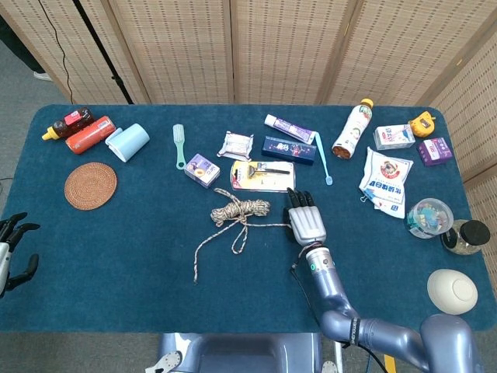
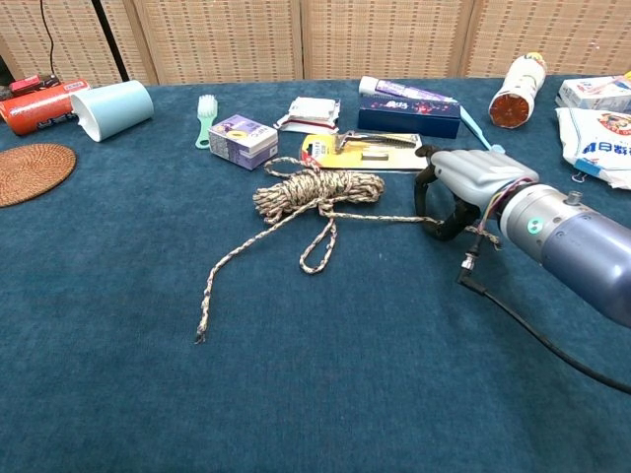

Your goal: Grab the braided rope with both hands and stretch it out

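The braided rope (image 1: pixel 241 208) (image 2: pixel 317 187) lies on the blue table as a loose coil, with one tail running toward the front left and a thin strand running right. My right hand (image 1: pixel 306 221) (image 2: pixel 471 180) rests palm down over that right strand. Its fingers (image 2: pixel 424 192) curve down on the strand's far side and the thumb hooks on the near side, with a gap still showing between them. The strand's end pokes out past the hand. My left hand (image 1: pixel 11 250) hangs at the table's left edge, fingers apart and empty, far from the rope.
A razor pack (image 1: pixel 262 175) and a blue box (image 1: pixel 289 149) lie just behind the rope. A small purple box (image 1: pixel 202 169) and a green brush (image 1: pixel 179 144) sit at the back left. A woven coaster (image 1: pixel 90 185) lies near the left side, and snack bags and jars crowd the right.
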Robot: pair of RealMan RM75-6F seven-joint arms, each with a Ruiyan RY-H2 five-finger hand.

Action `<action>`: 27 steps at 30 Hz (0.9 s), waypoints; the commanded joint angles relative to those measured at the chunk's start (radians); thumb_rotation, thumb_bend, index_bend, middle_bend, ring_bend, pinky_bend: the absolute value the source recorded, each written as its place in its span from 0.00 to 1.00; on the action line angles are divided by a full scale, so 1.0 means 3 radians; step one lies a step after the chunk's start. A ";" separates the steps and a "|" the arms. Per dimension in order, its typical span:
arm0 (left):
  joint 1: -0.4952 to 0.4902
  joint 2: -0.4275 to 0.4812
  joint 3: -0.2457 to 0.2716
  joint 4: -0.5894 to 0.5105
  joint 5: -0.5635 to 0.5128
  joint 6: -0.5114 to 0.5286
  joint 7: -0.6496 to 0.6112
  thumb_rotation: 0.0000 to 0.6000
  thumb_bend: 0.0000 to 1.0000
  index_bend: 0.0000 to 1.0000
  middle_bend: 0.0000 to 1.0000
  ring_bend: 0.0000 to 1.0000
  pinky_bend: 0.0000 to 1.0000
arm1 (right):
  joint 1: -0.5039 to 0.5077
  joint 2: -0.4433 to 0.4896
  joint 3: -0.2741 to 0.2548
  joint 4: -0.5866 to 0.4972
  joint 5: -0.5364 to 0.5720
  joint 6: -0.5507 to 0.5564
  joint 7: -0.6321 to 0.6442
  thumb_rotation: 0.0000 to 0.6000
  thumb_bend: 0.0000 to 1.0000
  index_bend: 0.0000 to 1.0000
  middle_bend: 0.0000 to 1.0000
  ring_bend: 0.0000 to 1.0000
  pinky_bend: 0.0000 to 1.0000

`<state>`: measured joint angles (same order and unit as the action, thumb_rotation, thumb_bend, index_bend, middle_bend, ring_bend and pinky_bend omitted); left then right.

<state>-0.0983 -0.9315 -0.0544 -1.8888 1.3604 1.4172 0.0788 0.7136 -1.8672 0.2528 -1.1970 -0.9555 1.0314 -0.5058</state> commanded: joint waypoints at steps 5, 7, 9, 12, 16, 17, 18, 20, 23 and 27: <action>-0.0002 -0.0014 0.0000 0.0018 -0.0003 -0.0008 -0.0011 1.00 0.43 0.27 0.15 0.13 0.00 | -0.0005 -0.0017 0.0001 0.0018 0.0000 0.0004 0.0005 1.00 0.49 0.52 0.00 0.00 0.00; -0.0003 -0.0017 0.0001 0.0020 -0.0002 -0.0011 -0.0013 1.00 0.43 0.27 0.15 0.13 0.00 | -0.0005 -0.0021 0.0002 0.0020 0.0000 0.0001 0.0008 1.00 0.49 0.53 0.00 0.00 0.00; -0.0003 -0.0020 0.0001 0.0023 -0.0002 -0.0012 -0.0013 1.00 0.43 0.27 0.15 0.13 0.00 | -0.0005 -0.0024 0.0002 0.0023 -0.0002 0.0000 0.0010 1.00 0.49 0.53 0.00 0.00 0.00; -0.0003 -0.0021 0.0001 0.0027 -0.0002 -0.0011 -0.0012 1.00 0.43 0.27 0.15 0.13 0.00 | -0.0005 -0.0031 0.0003 0.0033 0.0001 -0.0006 0.0011 1.00 0.49 0.54 0.00 0.00 0.00; -0.0001 -0.0022 0.0001 0.0030 -0.0007 -0.0010 -0.0011 1.00 0.43 0.27 0.14 0.13 0.00 | -0.0008 -0.0039 0.0005 0.0039 -0.0004 -0.0004 0.0020 1.00 0.49 0.55 0.01 0.00 0.00; -0.0001 -0.0022 0.0001 0.0030 -0.0008 -0.0011 -0.0012 1.00 0.43 0.27 0.14 0.13 0.00 | -0.0009 -0.0040 0.0005 0.0039 -0.0007 -0.0002 0.0024 1.00 0.49 0.55 0.01 0.00 0.00; -0.0001 -0.0023 0.0001 0.0029 -0.0007 -0.0013 -0.0011 1.00 0.43 0.27 0.15 0.13 0.00 | -0.0012 -0.0042 0.0003 0.0039 -0.0012 0.0000 0.0029 1.00 0.49 0.56 0.02 0.00 0.00; -0.0004 -0.0026 0.0002 0.0027 -0.0002 -0.0016 -0.0009 1.00 0.43 0.27 0.15 0.13 0.00 | -0.0016 -0.0043 0.0002 0.0036 -0.0016 0.0002 0.0036 1.00 0.49 0.57 0.03 0.00 0.00; -0.0009 -0.0029 0.0003 0.0027 0.0007 -0.0020 -0.0007 1.00 0.43 0.27 0.15 0.13 0.00 | -0.0022 -0.0043 0.0000 0.0028 -0.0028 0.0011 0.0045 1.00 0.50 0.59 0.05 0.00 0.00; -0.0022 -0.0030 -0.0001 0.0027 0.0020 -0.0031 0.0004 1.00 0.43 0.26 0.15 0.13 0.00 | -0.0031 -0.0037 -0.0001 0.0004 -0.0044 0.0023 0.0056 1.00 0.50 0.61 0.07 0.00 0.00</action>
<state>-0.1045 -0.9405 -0.0544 -1.8805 1.3657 1.4081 0.0795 0.7046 -1.8786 0.2526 -1.1950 -0.9682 1.0378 -0.4894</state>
